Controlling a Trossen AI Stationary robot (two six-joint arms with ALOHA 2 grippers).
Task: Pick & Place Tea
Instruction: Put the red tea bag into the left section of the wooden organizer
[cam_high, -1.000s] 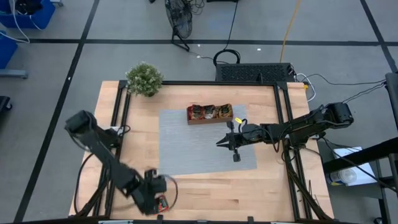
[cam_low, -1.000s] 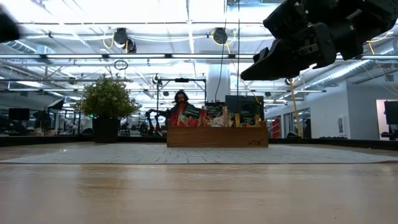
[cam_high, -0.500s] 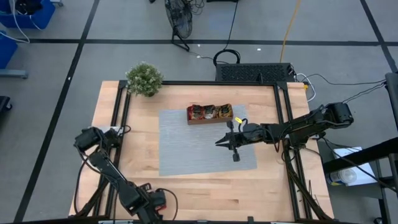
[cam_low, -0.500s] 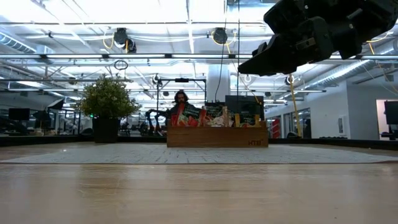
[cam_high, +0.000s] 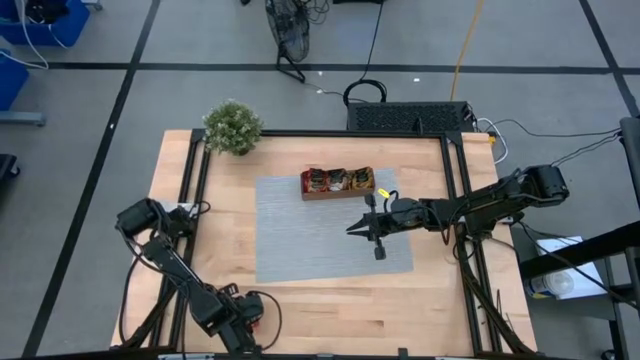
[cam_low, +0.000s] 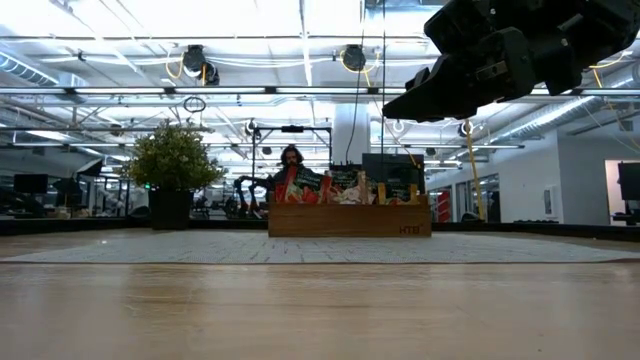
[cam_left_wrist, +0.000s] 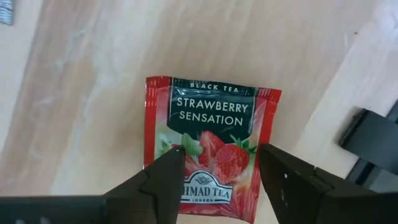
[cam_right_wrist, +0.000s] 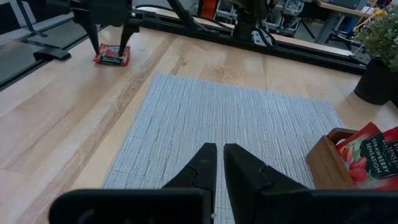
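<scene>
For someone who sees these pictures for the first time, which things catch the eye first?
First, the red strawberry tea packet lying flat on the bare wood near the table's front-left corner, with the left gripper open right over it. Next, the wooden tray full of packets at the grey mat's far edge, where the shut right gripper hovers above the mat.

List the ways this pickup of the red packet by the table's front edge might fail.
1. The left claw stands open over a strawberry tea packet lying flat on the wood; the fingers may slide over it without catching it.
2. The packet lies close to the table edge and black frame, so a nudge could push it off.
3. The wooden tray already looks crowded with packets; another may not seat.
</scene>
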